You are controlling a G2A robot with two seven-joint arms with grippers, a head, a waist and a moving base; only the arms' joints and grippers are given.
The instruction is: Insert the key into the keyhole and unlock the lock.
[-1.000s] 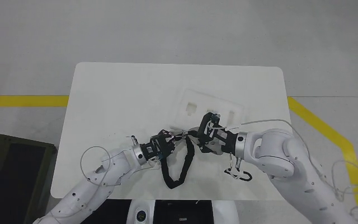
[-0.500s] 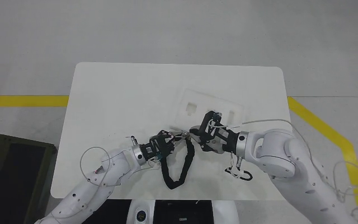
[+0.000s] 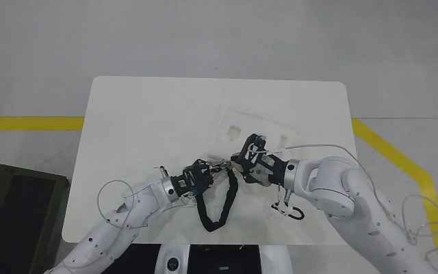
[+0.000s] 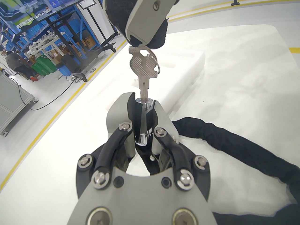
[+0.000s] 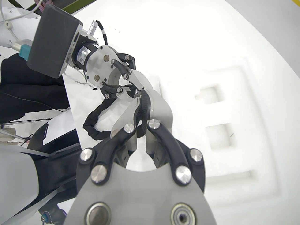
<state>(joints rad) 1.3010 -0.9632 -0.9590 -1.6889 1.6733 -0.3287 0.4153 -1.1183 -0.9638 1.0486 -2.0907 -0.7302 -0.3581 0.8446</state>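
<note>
1. Counter [image 3: 137,116]: white, rounded corners. Both my arms meet over its near middle.
2. Foam tray [image 3: 250,120]: white block lying flat on the counter, just beyond my right arm. It has rectangular recesses cut into it, and their bottoms show bare white foam.
3. Lock [image 3: 217,205]: a chain in a black fabric sleeve with a chrome cylinder [image 4: 144,120] at one end. The loop trails over the counter toward the near edge, between my two arms. The cylinder end is lifted off the surface.
4. Left fingers [image 4: 117,115]: grey plates on black links, clamped on the chrome cylinder from both sides. The cylinder's face pokes out past the tips and points toward my right arm.
5. Right fingers [image 5: 161,111]: pressed together on the top edge of the key's head, with black ribbed pads inside. They sit just across from the left fingers, nearly tip to tip.
6. Key [image 4: 143,67]: silver, with a dotted textured head, a thin wire ring through its hole and a short flat blade. It is in line with the cylinder.
7. Keyhole [image 4: 145,100]: a slot in the chrome face. Most of the blade sits in it, and only a short length by the head is outside.
</note>
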